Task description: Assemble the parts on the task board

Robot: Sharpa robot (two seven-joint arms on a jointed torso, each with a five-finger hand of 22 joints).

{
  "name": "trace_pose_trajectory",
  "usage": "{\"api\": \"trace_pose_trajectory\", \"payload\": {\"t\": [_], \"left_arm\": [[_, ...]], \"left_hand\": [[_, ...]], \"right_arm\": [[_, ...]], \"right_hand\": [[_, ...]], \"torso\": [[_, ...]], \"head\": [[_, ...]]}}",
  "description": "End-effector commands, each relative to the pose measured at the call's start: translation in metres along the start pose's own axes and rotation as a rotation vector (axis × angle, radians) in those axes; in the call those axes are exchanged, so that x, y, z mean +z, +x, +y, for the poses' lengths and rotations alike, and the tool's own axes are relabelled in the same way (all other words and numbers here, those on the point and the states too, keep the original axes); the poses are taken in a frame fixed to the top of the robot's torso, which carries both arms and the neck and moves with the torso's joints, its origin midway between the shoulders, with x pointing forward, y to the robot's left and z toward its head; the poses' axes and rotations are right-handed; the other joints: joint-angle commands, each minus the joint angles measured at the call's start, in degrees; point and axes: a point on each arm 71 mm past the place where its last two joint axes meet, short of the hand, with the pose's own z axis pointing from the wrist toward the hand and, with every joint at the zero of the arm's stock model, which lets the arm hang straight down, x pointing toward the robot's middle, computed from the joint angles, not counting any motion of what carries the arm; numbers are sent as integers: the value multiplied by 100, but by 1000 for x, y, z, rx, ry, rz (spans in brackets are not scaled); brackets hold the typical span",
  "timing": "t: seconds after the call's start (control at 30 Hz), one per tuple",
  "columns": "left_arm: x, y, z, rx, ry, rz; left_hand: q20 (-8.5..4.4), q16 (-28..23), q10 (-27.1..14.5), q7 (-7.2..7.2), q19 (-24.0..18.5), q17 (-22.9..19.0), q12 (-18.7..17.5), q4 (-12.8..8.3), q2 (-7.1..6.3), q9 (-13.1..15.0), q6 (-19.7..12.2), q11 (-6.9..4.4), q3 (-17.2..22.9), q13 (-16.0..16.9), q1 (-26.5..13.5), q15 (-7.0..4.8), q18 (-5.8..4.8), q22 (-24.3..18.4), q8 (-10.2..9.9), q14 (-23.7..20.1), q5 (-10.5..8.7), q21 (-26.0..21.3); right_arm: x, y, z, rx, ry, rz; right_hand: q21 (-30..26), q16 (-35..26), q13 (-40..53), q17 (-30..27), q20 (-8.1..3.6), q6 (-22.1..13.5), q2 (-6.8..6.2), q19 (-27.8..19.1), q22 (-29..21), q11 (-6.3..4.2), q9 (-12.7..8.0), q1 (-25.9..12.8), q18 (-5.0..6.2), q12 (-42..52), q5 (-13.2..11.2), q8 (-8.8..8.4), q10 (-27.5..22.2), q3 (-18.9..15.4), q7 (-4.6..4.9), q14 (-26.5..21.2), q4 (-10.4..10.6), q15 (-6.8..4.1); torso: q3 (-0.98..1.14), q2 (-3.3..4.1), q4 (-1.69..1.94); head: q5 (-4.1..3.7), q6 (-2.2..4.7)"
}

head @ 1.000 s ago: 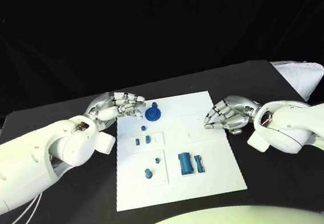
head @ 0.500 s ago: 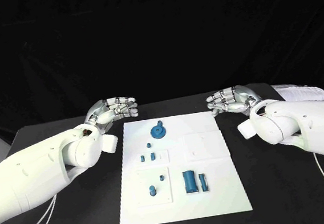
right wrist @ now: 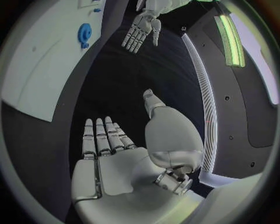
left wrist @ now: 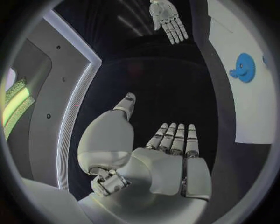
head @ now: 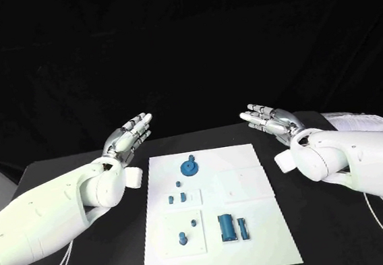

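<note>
The silver left hand (left wrist: 157,163) lies flat and bare, its fingers (left wrist: 175,137) stretched straight side by side and the thumb set apart, holding nothing. Beyond it hangs the black curtain (left wrist: 157,88). The white flat task board (left wrist: 248,107) carries a round blue gear-like part (left wrist: 244,67). The silver right hand (left wrist: 167,18) hangs well apart, fingers straight.
</note>
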Motion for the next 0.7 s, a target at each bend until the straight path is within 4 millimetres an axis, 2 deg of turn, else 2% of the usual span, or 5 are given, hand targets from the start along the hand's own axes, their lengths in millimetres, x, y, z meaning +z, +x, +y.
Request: {"api": "trace_pose_trajectory", "payload": {"t": [0.03, 0.13, 0.3, 0.4, 0.7], "left_arm": [[-3, 5, -2, 17, 23, -63], [-10, 15, -2, 23, 32, -99], [-24, 35, -4, 38, 48, -174], [-32, 44, -6, 46, 53, -207], [-43, 57, -8, 60, 60, -255]], "left_hand": [[-359, -438, -1223, -234, -820, -223, -165, -104, 235, -237, -1005, -241, -694, -81, -4669, -214, -247, -456, -408, -981, -234, -343], [-359, -438, -1223, -234, -820, -223, -165, -104, 235, -237, -1005, -241, -694, -81, -4669, -214, -247, -456, -408, -981, -234, -343], [-359, -438, -1223, -234, -820, -223, -165, -104, 235, -237, -1005, -241, -694, -81, -4669, -214, -247, -456, -408, -981, -234, -343], [-359, -438, -1223, -234, -820, -223, -165, -104, 235, -237, -1005, -241, -694, -81, -4669, -214, -247, -456, -408, -981, -234, -343], [-359, -438, -1223, -234, -820, -223, -165, -104, 235, -237, -1005, -241, -694, -81, -4669, -214, -247, -456, -408, -981, -234, -343]], "right_arm": [[-4, 9, 6, 31, -38, -72], [-10, 24, 15, 76, -63, -111], [-22, 45, 28, 139, -90, -172], [-27, 52, 33, 158, -96, -192], [-30, 57, 36, 171, -100, -206]], "right_hand": [[-89, -363, -322, -528, -288, -1073, 272, -1165, -773, -191, -361, -4423, -304, -152, -85, -354, -1636, -612, -249, -1224, -161, -145], [-89, -363, -322, -528, -288, -1073, 272, -1165, -773, -191, -361, -4423, -304, -152, -85, -354, -1636, -612, -249, -1224, -161, -145], [-89, -363, -322, -528, -288, -1073, 272, -1165, -773, -191, -361, -4423, -304, -152, -85, -354, -1636, -612, -249, -1224, -161, -145], [-89, -363, -322, -528, -288, -1073, 272, -1165, -773, -191, -361, -4423, -304, -152, -85, -354, -1636, -612, -249, -1224, -161, -145], [-89, -363, -322, -528, -288, -1073, 272, -1165, -773, -191, -361, -4423, -304, -152, -85, -354, -1636, -612, -249, -1224, -161, -145]], "torso": [[55, -81, 67], [96, -140, 113], [139, -202, 162], [147, -213, 171], [147, -213, 171]], "head": [[6, 215], [11, 401], [17, 599], [18, 633], [18, 634]]}}
